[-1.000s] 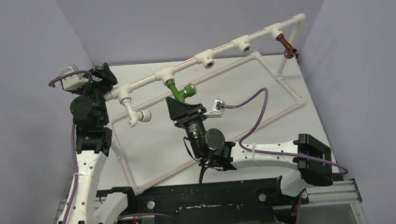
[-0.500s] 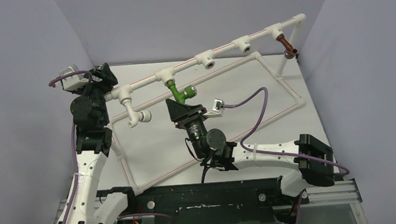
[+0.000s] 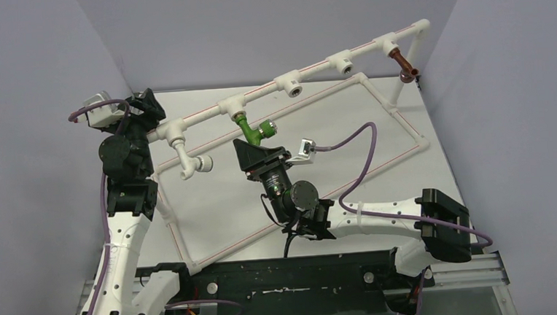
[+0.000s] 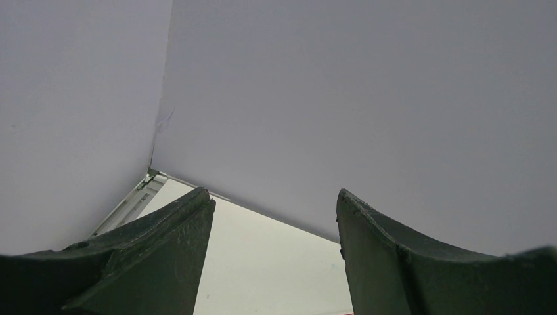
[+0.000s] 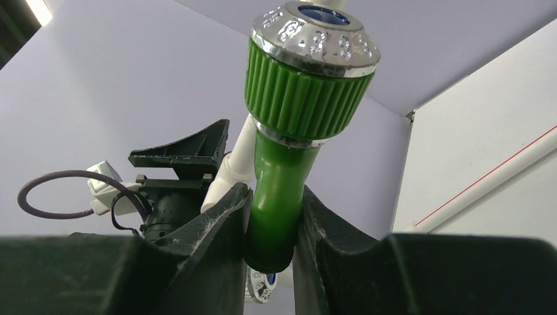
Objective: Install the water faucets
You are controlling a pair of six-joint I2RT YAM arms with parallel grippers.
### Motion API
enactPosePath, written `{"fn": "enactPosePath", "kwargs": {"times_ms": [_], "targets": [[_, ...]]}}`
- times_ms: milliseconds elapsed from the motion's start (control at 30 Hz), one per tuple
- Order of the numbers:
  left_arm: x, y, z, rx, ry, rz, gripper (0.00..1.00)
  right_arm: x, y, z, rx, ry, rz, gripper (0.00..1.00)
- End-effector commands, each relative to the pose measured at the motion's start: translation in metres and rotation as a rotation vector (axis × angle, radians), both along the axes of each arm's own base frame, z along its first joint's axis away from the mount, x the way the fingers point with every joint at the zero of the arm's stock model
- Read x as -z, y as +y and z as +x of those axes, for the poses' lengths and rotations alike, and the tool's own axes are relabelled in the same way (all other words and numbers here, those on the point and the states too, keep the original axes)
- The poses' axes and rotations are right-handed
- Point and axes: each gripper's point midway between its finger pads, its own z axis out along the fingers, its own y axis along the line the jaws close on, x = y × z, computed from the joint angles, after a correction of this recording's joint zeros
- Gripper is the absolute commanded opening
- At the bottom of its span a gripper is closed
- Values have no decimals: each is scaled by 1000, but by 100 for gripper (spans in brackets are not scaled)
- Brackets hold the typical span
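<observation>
- left gripper (image 4: pixel 274 203): up at the far-left end of the pipe frame (image 3: pixel 200 117), jaws spread, nothing between them. The wrist view shows only wall and a strip of table (image 3: pixel 320 169). Idle as far as I can tell.
- white tap (image 3: pixel 188 161): hangs from the leftmost tee of the upper rail, silver-rimmed end pointing right. Looks mounted; neither gripper is on it.
- green faucet (image 3: pixel 250 129): its stem runs up into the second tee from the left and the knob end points up-right. It looks seated in the socket, but I can't tell from these views how tight it is.
- right gripper (image 5: pixel 272 193): directly below that tee, jaws pinched on the green faucet's neck just under the ribbed knob. My read is that the step in hand is screwing in or seating this one.
- tee sockets (image 3: pixel 293 84) and (image 3: pixel 343 64): the next two along the rail, both with bare openings and nothing fitted.
- reddish-brown faucet (image 3: pixel 404 63): hangs from the tee at the far-right end, spout down, well clear of both grippers. Looks installed.
- Status: brown done, green nearly done and due for release. No loose faucets are visible on the table, so I can't say whether the bare sockets get filled.
</observation>
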Motion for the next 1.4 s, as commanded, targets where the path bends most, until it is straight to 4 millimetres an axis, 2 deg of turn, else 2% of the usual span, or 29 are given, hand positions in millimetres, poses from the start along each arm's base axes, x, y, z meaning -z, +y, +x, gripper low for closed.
{"fn": "enactPosePath", "kwargs": {"times_ms": [0,200,400,700,1033,1233,1367], "targets": [[143,-2,-3,20,477,60,66,-34,-12,1,13,-32,53,0],[142,-3,-3,20,473,59,66,-43,-7,2,-10,-36,104,0],[142,-2,-3,20,473,60,66,-50,-1,1,-74,-2,230,0],[144,-2,-3,19,479,62,66,-54,-2,-4,-150,96,428,0],[145,-2,-3,17,484,63,66,-54,-4,-4,-154,105,426,0],[145,-2,-2,17,484,63,66,-55,-4,-5,-150,96,410,24],[146,-2,-3,17,486,64,66,-56,-5,-6,-150,90,405,34]]}}
